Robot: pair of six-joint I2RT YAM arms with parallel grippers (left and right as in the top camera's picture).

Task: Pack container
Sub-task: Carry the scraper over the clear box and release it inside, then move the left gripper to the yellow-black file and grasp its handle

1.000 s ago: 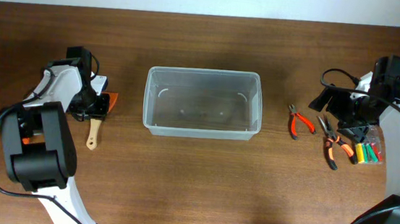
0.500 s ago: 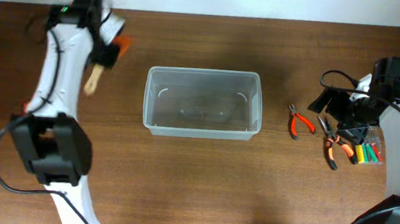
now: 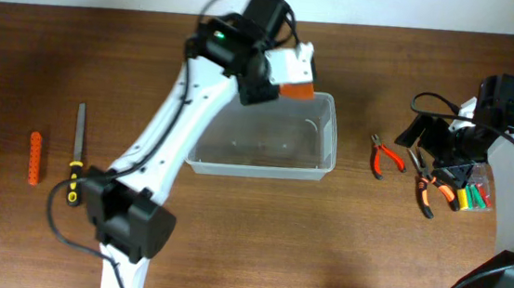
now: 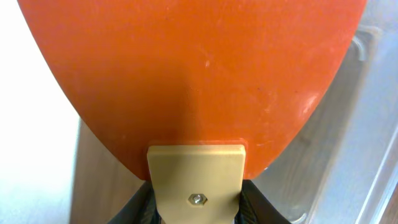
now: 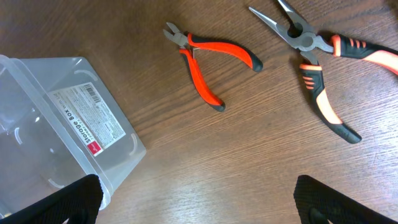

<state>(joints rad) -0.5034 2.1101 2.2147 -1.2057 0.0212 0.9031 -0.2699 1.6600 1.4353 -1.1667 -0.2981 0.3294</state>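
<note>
The container is a clear rectangular tub at the table's middle, with nothing visible inside. My left gripper hangs over its far right corner, shut on a scraper with an orange blade and a tan wooden handle. In the left wrist view the orange blade fills the frame, the handle sits between my fingers, and the tub's wall shows at the right. My right gripper is open and empty above the pliers; its fingers hover over bare wood beside the tub's corner.
Small red cutters and orange-black long-nose pliers lie right of the tub. A clear case of coloured bits lies at the far right. At the left lie an orange bar and a yellow-handled file.
My left arm swung from the far left edge to above the tub's far right corner, carrying the scraper. The file and orange bar at the left came into view. The right arm stayed still.
</note>
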